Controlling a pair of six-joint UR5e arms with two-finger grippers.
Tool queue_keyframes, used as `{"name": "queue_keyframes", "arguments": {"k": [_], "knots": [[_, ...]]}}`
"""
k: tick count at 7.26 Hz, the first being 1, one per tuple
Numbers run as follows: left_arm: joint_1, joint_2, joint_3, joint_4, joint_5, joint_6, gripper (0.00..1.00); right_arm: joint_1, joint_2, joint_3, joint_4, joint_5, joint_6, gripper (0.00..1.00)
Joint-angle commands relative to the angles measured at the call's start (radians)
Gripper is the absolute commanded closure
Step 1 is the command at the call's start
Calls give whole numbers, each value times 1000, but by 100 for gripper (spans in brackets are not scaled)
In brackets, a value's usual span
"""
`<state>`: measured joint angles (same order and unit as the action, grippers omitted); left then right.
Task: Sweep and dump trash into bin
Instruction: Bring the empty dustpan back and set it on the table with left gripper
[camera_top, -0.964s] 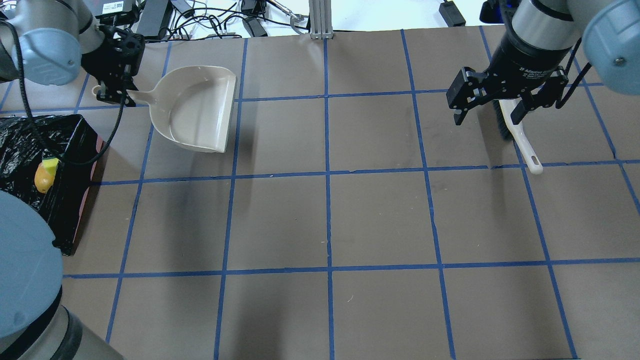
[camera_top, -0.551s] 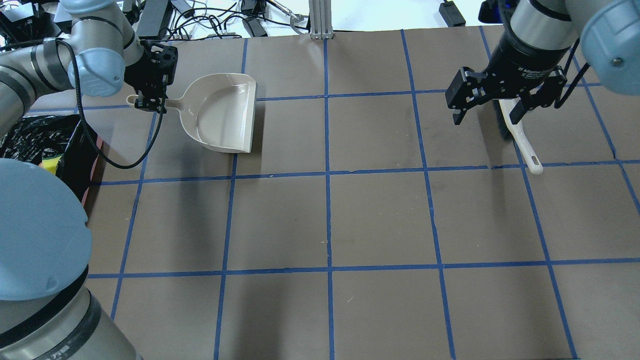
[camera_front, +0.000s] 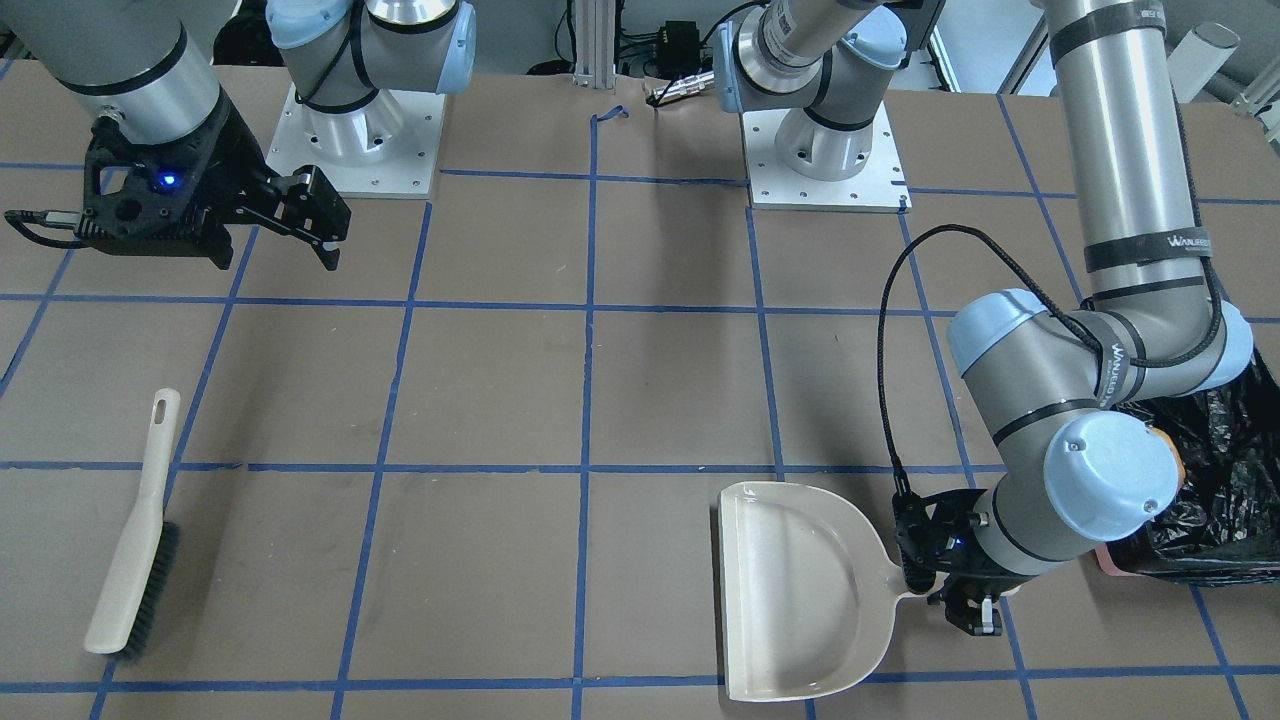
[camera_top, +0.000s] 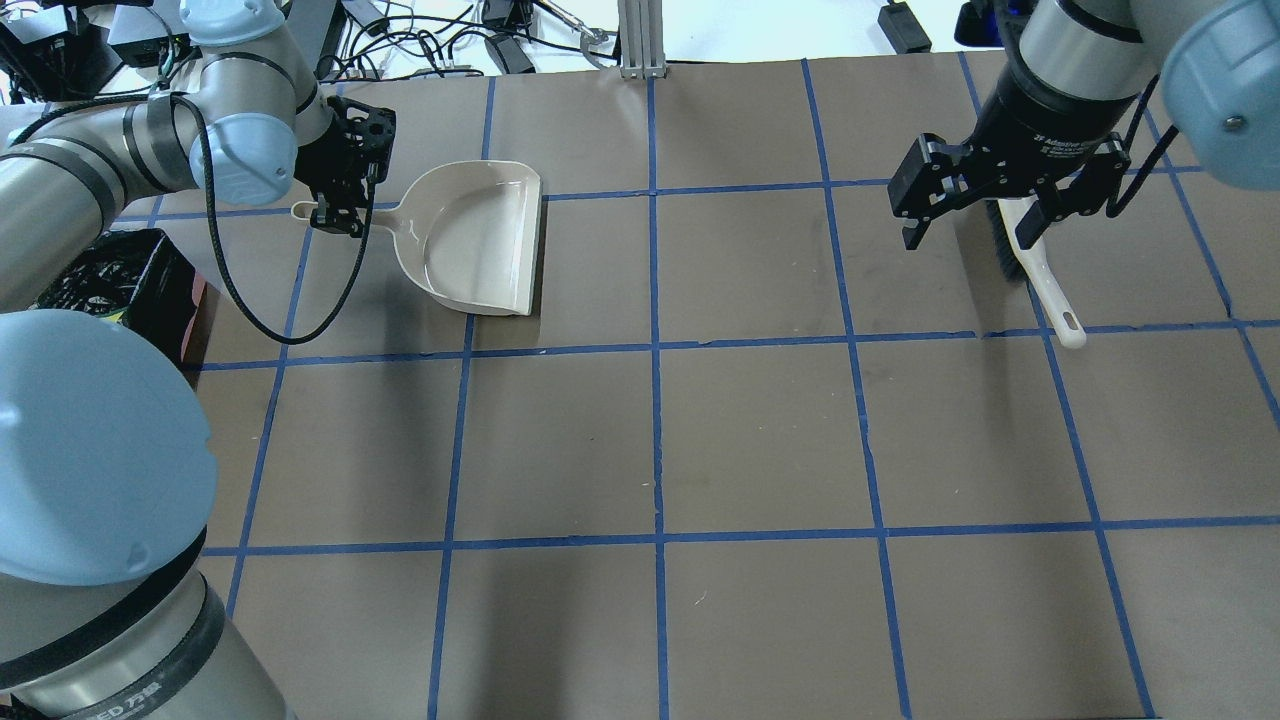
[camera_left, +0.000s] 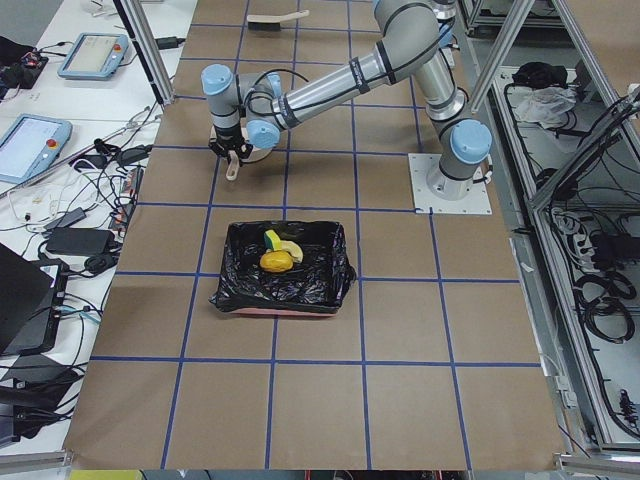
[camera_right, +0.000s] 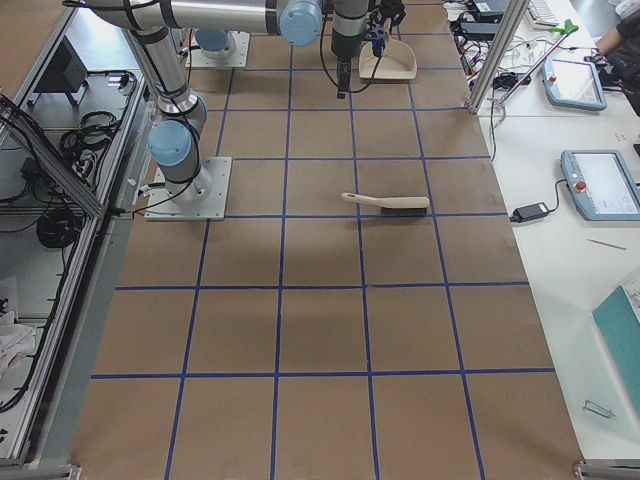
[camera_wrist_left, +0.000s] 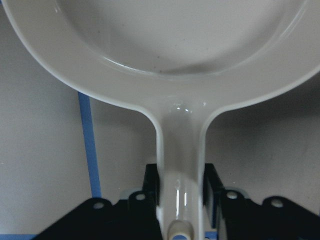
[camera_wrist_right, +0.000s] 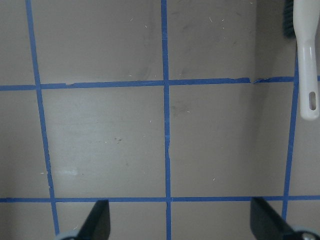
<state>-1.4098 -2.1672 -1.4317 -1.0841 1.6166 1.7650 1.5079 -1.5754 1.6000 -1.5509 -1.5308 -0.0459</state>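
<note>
My left gripper (camera_top: 340, 205) is shut on the handle of the beige dustpan (camera_top: 470, 235), which is level and empty at the far left of the table. The wrist view shows the handle (camera_wrist_left: 180, 150) between the fingers. The black-lined bin (camera_left: 240, 275) stands to the left of the dustpan, partly behind my left arm in the overhead view (camera_top: 130, 280). In it lie the golden-brown bun (camera_left: 276, 261) and the yellow wedge (camera_left: 272, 238); I cannot make out the bread stick. My right gripper (camera_top: 968, 238) is open and empty, above the table at the far right.
A white hand brush (camera_top: 1035, 265) with dark bristles lies on the table under and beside my right gripper; it also shows in the right wrist view (camera_wrist_right: 306, 55). Blue tape lines grid the brown table. Cables and boxes lie along the far edge.
My left arm has carried the dustpan to the right, away from the bin, and turned it level. The right gripper has barely moved.
</note>
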Motion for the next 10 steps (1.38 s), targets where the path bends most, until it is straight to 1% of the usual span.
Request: {"name": "queue_keyframes", "arguments": {"k": [1, 10], "knots": [[11, 3, 1, 0, -4, 62, 100, 0, 0, 0, 0, -8, 0, 0], [17, 0, -15, -3, 8, 51, 100, -2, -3, 9, -2, -15, -2, 0]]}}
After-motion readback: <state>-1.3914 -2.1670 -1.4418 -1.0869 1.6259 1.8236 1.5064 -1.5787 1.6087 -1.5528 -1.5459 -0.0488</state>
